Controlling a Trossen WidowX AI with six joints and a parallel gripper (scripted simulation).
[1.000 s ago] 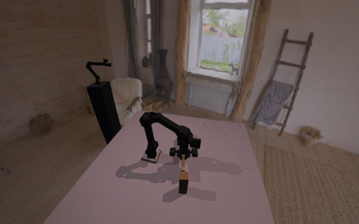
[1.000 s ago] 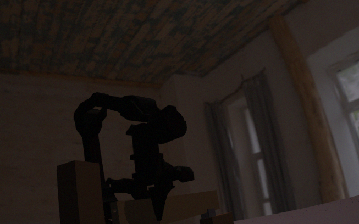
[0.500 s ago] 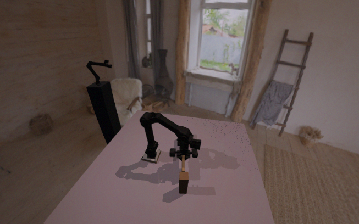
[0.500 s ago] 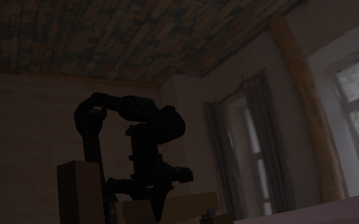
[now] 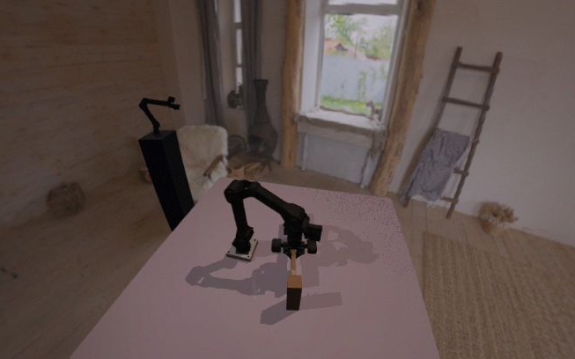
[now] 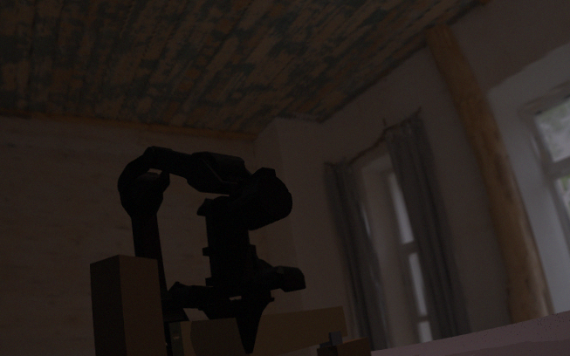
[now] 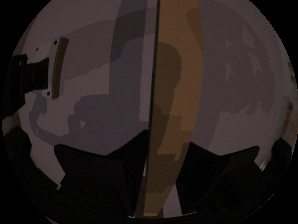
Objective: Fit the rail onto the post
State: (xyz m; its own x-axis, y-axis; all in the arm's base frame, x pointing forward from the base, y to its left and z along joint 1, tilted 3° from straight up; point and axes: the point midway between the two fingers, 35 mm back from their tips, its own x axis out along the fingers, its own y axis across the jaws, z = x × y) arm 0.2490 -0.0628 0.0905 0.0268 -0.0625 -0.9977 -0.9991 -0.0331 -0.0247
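Observation:
The wooden rail (image 5: 293, 264) (image 6: 299, 322) (image 7: 175, 100) runs between my gripper's fingers. My gripper (image 5: 293, 254) (image 6: 247, 342) (image 7: 157, 135) points down and is shut on the rail, near its post end. The upright post (image 5: 294, 296) (image 6: 140, 304) stands just beyond that end; in the exterior view a narrow gap shows between them. The pegs and holes cannot be made out. The rail's far end is at the grey bracket (image 6: 335, 338) on the low footboard block (image 6: 351, 346); whether it is seated is unclear. The rail's underside near the post is out of view.
The arm's base plate (image 5: 242, 251) (image 7: 58, 70) is bolted to the pink table (image 5: 168, 320), to the left of the rail. Shadows of the arm and post fall across the table. A second arm stands on a black pedestal (image 5: 164, 178) beyond the table.

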